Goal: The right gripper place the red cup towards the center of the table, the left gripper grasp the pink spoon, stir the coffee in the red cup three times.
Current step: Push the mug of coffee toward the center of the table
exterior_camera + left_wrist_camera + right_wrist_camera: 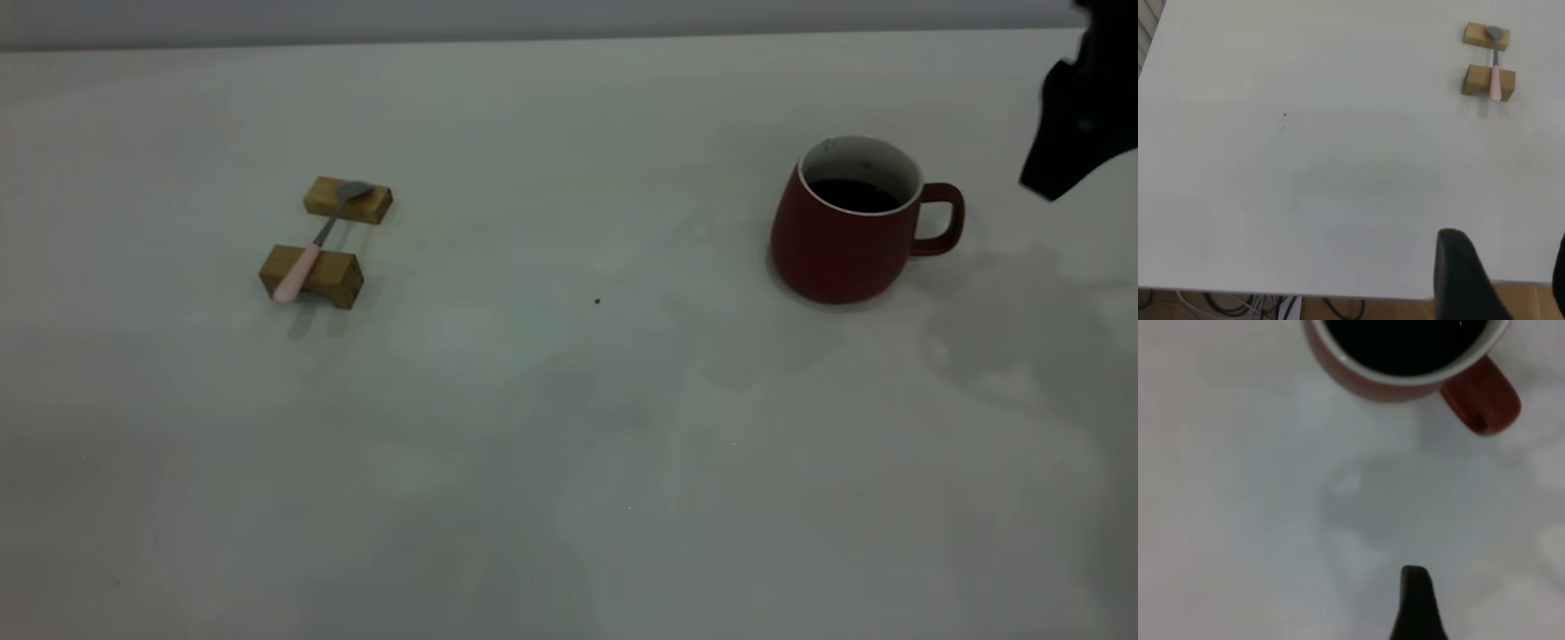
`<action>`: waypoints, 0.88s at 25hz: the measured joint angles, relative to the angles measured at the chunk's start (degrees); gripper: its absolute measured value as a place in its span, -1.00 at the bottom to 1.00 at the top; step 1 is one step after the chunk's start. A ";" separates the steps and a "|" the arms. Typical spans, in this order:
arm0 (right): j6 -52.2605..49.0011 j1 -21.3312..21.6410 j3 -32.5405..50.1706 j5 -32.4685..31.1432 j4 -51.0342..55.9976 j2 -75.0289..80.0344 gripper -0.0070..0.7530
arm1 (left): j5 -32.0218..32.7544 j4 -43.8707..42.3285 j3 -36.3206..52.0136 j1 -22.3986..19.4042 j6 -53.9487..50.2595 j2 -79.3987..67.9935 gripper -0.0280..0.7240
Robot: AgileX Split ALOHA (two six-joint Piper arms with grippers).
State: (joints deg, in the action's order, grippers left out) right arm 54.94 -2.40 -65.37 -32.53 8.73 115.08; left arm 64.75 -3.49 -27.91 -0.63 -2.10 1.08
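The red cup (pixel 840 240) stands upright on the table (pixel 569 444) at the right, with its handle (pixel 944 218) turned toward the right edge. Dark coffee (pixel 855 195) fills it partway. My right gripper (pixel 1062 164) hangs above the table just right of the cup, apart from it. In the right wrist view one black finger (pixel 1415 607) shows a short way from the cup (pixel 1358 377) and handle (pixel 1481 403), with nothing held. The pink spoon (pixel 313 244) lies across two wooden blocks at the left. My left gripper (pixel 1508 243) is open over the table's near edge, far from the spoon (pixel 1495 70).
The spoon's bowl rests on the far wooden block (pixel 348 199) and its handle on the near block (pixel 311 276). A tiny dark speck (pixel 597 301) lies mid-table. The right arm's shadow falls on the table right of the cup. Cables lie on the floor beyond the table edge (pixel 1271 293).
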 joint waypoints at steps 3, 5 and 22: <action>3.22 0.00 -3.63 0.11 -0.06 4.85 0.57 | 0.00 0.00 0.00 0.00 0.00 0.00 0.17; 5.29 0.00 -5.43 0.30 0.08 7.43 0.57 | 0.00 0.00 0.00 0.00 0.00 0.00 0.17; 15.22 -1.96 -13.14 2.01 0.32 16.20 0.77 | 0.00 0.00 0.00 0.00 0.05 0.00 0.17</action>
State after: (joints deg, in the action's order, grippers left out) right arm 70.16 -4.36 -78.51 -30.52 9.05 131.28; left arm 64.75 -3.49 -27.91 -0.63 -2.05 1.08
